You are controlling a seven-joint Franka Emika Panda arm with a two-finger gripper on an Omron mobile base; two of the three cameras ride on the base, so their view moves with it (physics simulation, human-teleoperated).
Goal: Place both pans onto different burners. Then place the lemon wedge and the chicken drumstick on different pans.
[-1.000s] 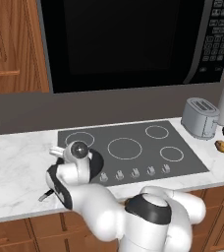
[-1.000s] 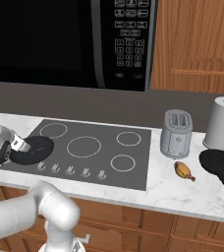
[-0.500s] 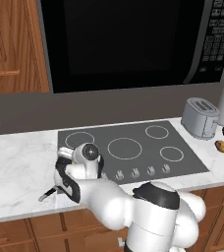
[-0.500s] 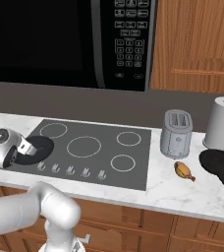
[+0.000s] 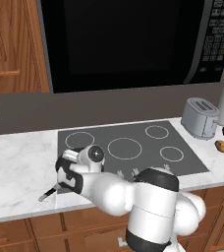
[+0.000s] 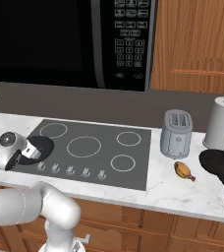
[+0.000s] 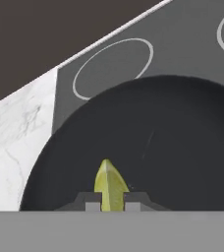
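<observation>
Lemon wedge held over a pan

The lemon wedge [image 7: 110, 186] is pinched by the gripper [image 7: 110, 201] above 1 pan [image 7: 148, 147] on the cooktop [image 6: 92, 133]; another pan [image 6: 218, 163] and the chicken drumstick [image 6: 183, 170] are seen on the counter [image 6: 182, 189].

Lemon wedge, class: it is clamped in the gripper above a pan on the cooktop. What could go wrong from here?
1. The lemon wedge hangs roughly over the middle of the pan; released here, it might roll.
2. The gripper works low over the pan, whose handle juts past the cooktop's front; a nudge could shift it off its burner.
3. The second pan and chicken drumstick sit far right on the counter, a long reach.
</observation>
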